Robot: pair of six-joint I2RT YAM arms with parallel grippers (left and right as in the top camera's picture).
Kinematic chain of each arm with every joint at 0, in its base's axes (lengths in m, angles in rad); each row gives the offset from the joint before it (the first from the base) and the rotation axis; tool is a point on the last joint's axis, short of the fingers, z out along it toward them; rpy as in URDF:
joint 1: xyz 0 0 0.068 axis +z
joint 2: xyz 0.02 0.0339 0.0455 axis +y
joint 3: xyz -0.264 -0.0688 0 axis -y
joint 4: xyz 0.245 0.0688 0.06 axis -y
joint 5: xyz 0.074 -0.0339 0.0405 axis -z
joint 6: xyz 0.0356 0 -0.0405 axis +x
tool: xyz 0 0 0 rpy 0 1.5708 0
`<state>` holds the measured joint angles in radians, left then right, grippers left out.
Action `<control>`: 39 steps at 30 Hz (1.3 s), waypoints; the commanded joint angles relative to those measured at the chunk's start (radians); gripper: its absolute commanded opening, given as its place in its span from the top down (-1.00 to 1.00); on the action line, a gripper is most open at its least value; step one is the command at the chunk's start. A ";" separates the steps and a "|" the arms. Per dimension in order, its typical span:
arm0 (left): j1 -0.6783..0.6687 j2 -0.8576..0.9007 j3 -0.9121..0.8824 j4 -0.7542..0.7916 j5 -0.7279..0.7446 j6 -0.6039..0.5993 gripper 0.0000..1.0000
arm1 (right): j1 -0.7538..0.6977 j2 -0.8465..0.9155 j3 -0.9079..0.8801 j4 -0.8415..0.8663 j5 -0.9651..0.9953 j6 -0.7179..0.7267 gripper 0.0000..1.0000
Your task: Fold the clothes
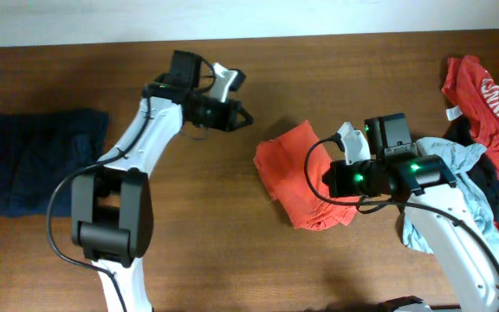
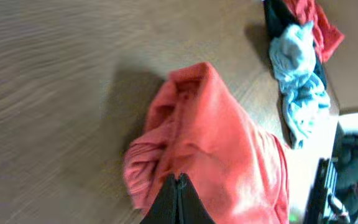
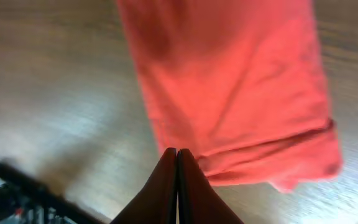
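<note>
Our left gripper (image 2: 178, 186) and right gripper (image 3: 177, 163) are both pinched together, empty. The orange shirt (image 1: 297, 173) ahead looks soft and limp; we'd pinch its edge nearest the right gripper.

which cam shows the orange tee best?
Left wrist: orange tee nearly whole, close, creases readable. Overhead shows it small, with the right arm covering one edge. Right wrist is close but crops its top.

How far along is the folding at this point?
Done: navy garment lies folded at the left. In hand: orange-red T-shirt, folded small but rumpled mid-table; left gripper and right gripper are shut, holding nothing visible. Left: the heap of red, pale blue and black clothes at right.
</note>
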<state>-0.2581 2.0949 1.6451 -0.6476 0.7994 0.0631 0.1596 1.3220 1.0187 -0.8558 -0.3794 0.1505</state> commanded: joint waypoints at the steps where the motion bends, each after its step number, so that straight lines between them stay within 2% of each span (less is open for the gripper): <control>1: -0.106 0.019 0.020 -0.019 -0.084 0.116 0.96 | 0.002 0.055 0.012 -0.024 0.112 0.092 0.92; 4: -0.190 0.049 0.020 -0.012 -0.211 0.150 0.96 | 0.001 0.168 0.012 -0.035 0.115 0.121 0.92; 10: -0.245 0.142 0.020 0.003 -0.251 0.167 0.97 | 0.001 0.324 0.012 -0.091 0.151 0.178 0.91; 13: -0.230 0.197 0.020 0.003 -0.252 0.159 0.99 | 0.001 0.328 0.012 -0.171 0.328 0.229 0.91; 18: -0.196 0.189 0.035 -0.004 -0.266 0.158 0.99 | 0.001 0.328 0.012 -0.187 0.328 0.230 0.92; 23: -0.156 0.158 0.165 -0.145 -0.266 0.158 0.87 | 0.002 0.292 0.013 -0.166 0.279 0.182 0.92; 25: -0.137 0.137 0.248 -0.215 -0.266 0.158 0.70 | 0.002 0.248 0.014 -0.138 0.229 0.122 0.92; 26: -0.122 0.115 0.316 -0.269 -0.267 0.154 0.48 | 0.002 0.220 0.015 -0.120 0.191 0.083 0.92; 29: -0.092 0.082 0.412 -0.354 -0.326 0.062 0.07 | 0.002 0.154 0.022 -0.092 0.135 0.036 0.91; 30: -0.067 0.067 0.451 -0.405 -0.373 -0.021 -0.15 | 0.002 0.121 0.032 -0.085 0.131 0.016 0.74; 33: -0.027 0.053 0.465 -0.463 -0.373 -0.030 -0.61 | 0.002 0.089 0.051 -0.074 0.120 -0.022 0.18; 34: 0.015 0.053 0.465 -0.538 -0.371 -0.038 -0.70 | 0.002 0.087 0.062 -0.051 0.120 -0.023 -0.14; 39: 0.115 0.053 0.465 -0.710 -0.371 -0.050 -0.74 | 0.002 0.092 0.062 0.017 0.038 -0.024 -0.17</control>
<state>-0.2119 2.1529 2.1094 -1.2976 0.4431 0.0418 0.1596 1.4200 1.0607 -0.8658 -0.2623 0.1474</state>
